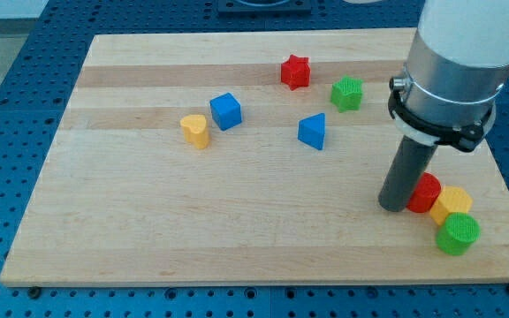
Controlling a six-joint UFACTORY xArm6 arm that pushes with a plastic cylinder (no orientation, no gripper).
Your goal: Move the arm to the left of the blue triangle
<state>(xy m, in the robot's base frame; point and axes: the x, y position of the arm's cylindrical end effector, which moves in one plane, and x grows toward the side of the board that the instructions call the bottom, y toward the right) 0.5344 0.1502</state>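
The blue triangle [312, 131] lies on the wooden board [193, 230], right of centre in its upper half. My tip [394, 207] rests on the board well to the right of and below the triangle. It stands just left of a red cylinder [427, 193] and seems to touch it. The arm's white and grey body fills the view's top right corner.
A yellow block [453, 204] and a green cylinder [458, 233] sit right of the red cylinder. A red star [296, 71] and a green star [347, 93] lie above the triangle. A blue cube [225, 110] and a yellow heart [195, 130] lie to its left.
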